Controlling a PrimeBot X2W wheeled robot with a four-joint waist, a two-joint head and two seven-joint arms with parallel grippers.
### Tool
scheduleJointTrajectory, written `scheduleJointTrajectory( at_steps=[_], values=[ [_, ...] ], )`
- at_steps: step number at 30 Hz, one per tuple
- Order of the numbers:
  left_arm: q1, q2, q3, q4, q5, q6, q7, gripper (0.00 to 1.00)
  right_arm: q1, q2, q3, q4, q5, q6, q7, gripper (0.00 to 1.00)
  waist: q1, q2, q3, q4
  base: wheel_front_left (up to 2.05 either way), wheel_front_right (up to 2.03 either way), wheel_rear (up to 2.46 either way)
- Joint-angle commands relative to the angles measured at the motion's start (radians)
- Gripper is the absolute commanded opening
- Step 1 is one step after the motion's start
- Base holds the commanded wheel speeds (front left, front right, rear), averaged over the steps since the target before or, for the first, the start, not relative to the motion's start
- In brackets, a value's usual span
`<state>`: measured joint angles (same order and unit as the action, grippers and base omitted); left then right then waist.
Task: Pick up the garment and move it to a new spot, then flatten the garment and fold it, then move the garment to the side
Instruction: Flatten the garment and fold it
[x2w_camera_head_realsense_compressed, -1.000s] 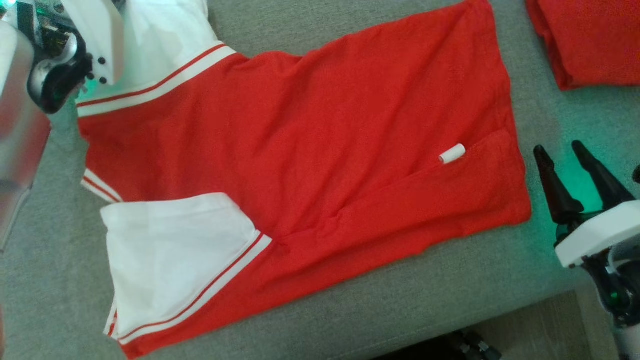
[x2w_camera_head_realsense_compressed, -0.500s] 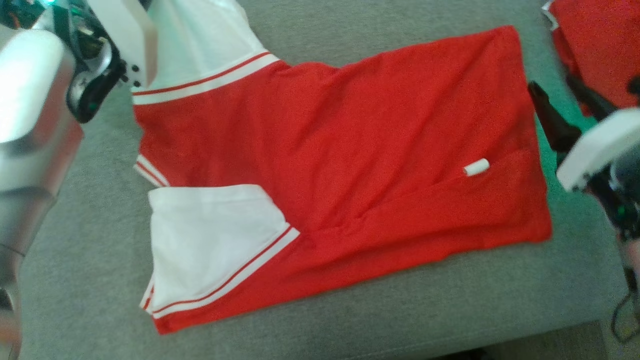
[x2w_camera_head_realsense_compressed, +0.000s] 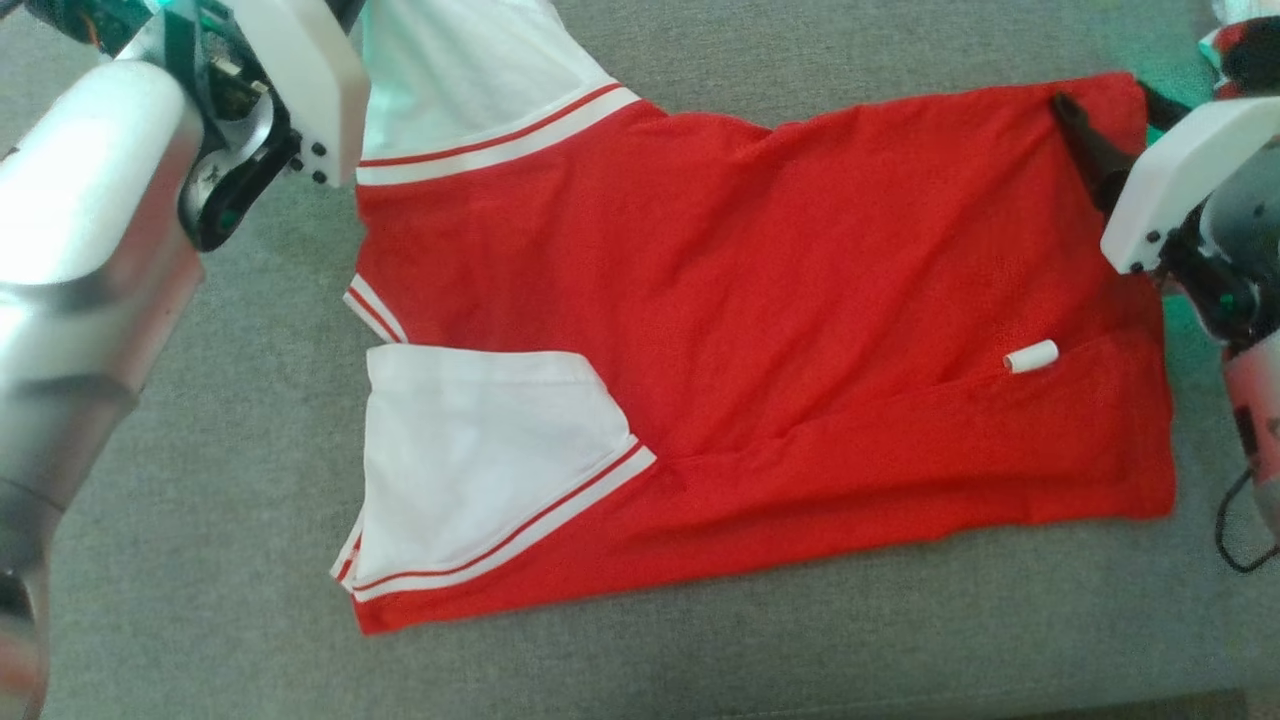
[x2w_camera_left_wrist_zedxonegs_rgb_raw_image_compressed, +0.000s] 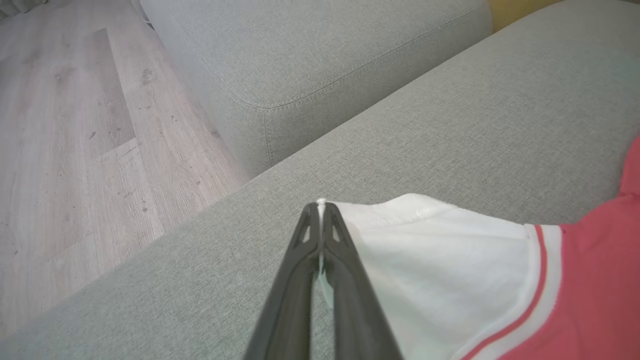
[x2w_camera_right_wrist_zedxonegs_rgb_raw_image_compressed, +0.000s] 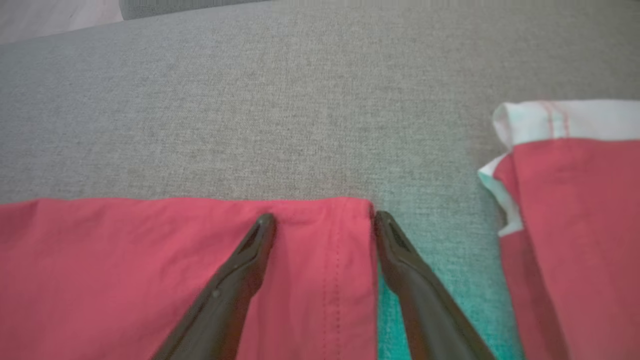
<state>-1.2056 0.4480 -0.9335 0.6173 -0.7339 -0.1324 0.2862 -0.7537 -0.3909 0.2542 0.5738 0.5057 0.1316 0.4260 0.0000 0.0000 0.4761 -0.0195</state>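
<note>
From the head view we see the garment (x2w_camera_head_realsense_compressed: 760, 330), a red shirt with white sleeves and striped trim, spread nearly flat on the grey sofa cushion (x2w_camera_head_realsense_compressed: 200, 560). The left forearm (x2w_camera_head_realsense_compressed: 90, 200) reaches to the far white sleeve (x2w_camera_head_realsense_compressed: 470, 70), and the right gripper (x2w_camera_head_realsense_compressed: 1100, 95) hangs over the far hem corner. In the left wrist view, the left gripper (x2w_camera_left_wrist_zedxonegs_rgb_raw_image_compressed: 320, 205) has its fingers pressed together on the sleeve's edge, a sliver of white cloth pinched between the tips, with wooden floor (x2w_camera_left_wrist_zedxonegs_rgb_raw_image_compressed: 75, 125) beyond the cushion. In the right wrist view the right gripper's fingers stand spread wide: one rests over the red cloth, the other just off the side edge above bare cushion, and a second folded garment (x2w_camera_right_wrist_zedxonegs_rgb_raw_image_compressed: 575, 225) lies apart to one side. We judge this to be the start of a fold along the far edge. To do it well, we would lower the right fingers until they catch both layers at the corner, close firmly, then lift both ends together, keeping the edge taut so the fold lands straight. We can read no writing or brand; a small white roll (x2w_camera_head_realsense_compressed: 1030, 356) near the hem may be a label, but no print shows.
</note>
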Motion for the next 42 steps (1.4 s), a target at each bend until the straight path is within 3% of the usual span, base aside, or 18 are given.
scheduleJointTrajectory(
  at_steps=[1, 3, 4, 5, 6, 7, 13, 21, 27, 36, 42],
  values=[
    [-0.064, 0.034, 0.030, -0.015, -0.009, 0.002, -0.011, 0.00, -0.022, -0.008, 0.016, -0.007, 0.004, -0.001, -0.012, 1.00, 0.0000, 0.0000, -0.001, 0.003, 0.00, 0.00, 0.00],
    [-0.065, 0.033, 0.021, -0.009, -0.016, 0.002, -0.018, 0.00, -0.035, -0.010, 0.029, 0.014, 0.011, -0.001, -0.026, 0.91, 0.0000, 0.0000, -0.002, 0.006, 0.00, 0.00, 0.00],
    [-0.066, 0.033, 0.017, -0.006, -0.019, 0.002, -0.022, 0.00, -0.040, -0.013, 0.036, 0.023, 0.015, -0.001, -0.034, 0.78, 0.0000, 0.0000, -0.003, 0.008, 0.00, 0.00, 0.00],
    [-0.067, 0.033, 0.013, -0.002, -0.022, 0.002, -0.025, 0.00, -0.046, -0.016, 0.042, 0.032, 0.019, -0.001, -0.040, 0.47, 0.0000, 0.0000, -0.003, 0.009, 0.00, 0.00, 0.00],
    [-0.069, 0.033, 0.009, 0.002, -0.023, 0.002, -0.030, 0.00, -0.051, -0.019, 0.047, 0.041, 0.023, -0.001, -0.047, 0.32, 0.0000, 0.0000, -0.004, 0.011, 0.00, 0.00, 0.00],
    [-0.071, 0.032, 0.005, 0.006, -0.024, 0.002, -0.035, 0.00, -0.055, -0.022, 0.052, 0.048, 0.027, -0.001, -0.053, 0.00, 0.0000, 0.0000, -0.004, 0.013, 0.00, 0.00, 0.00],
    [-0.089, 0.043, -0.016, 0.038, -0.010, 0.002, -0.102, 0.00, -0.087, -0.041, 0.069, 0.083, 0.052, -0.001, -0.099, 0.00, 0.0000, 0.0000, -0.008, 0.015, 0.00, 0.00, 0.00],
    [-0.149, 0.045, -0.011, 0.093, 0.067, 0.008, -0.339, 0.00, -0.156, -0.059, 0.031, 0.121, 0.081, -0.001, -0.187, 0.00, 0.0000, 0.0000, -0.023, 0.020, 0.00, 0.00, 0.00],
    [-0.141, 0.032, -0.018, 0.121, 0.045, 0.004, -0.378, 0.00, -0.147, -0.084, 0.030, 0.125, 0.095, -0.001, -0.218, 0.00, 0.0000, 0.0000, -0.047, 0.034, 0.00, 0.00, 0.00],
    [0.046, 0.076, -0.051, 0.054, -0.016, 0.006, -0.435, 0.00, 0.025, -0.146, 0.062, 0.051, 0.138, -0.001, -0.264, 0.00, 0.0000, 0.0000, -0.122, 0.060, 0.00, 0.00, 0.00],
    [0.248, 0.138, -0.064, -0.082, -0.044, 0.078, -0.468, 0.00, 0.180, -0.163, 0.041, -0.015, 0.165, -0.001, -0.288, 0.00, 0.0000, 0.0000, -0.176, 0.083, 0.00, 0.00, 0.00]
  ],
)
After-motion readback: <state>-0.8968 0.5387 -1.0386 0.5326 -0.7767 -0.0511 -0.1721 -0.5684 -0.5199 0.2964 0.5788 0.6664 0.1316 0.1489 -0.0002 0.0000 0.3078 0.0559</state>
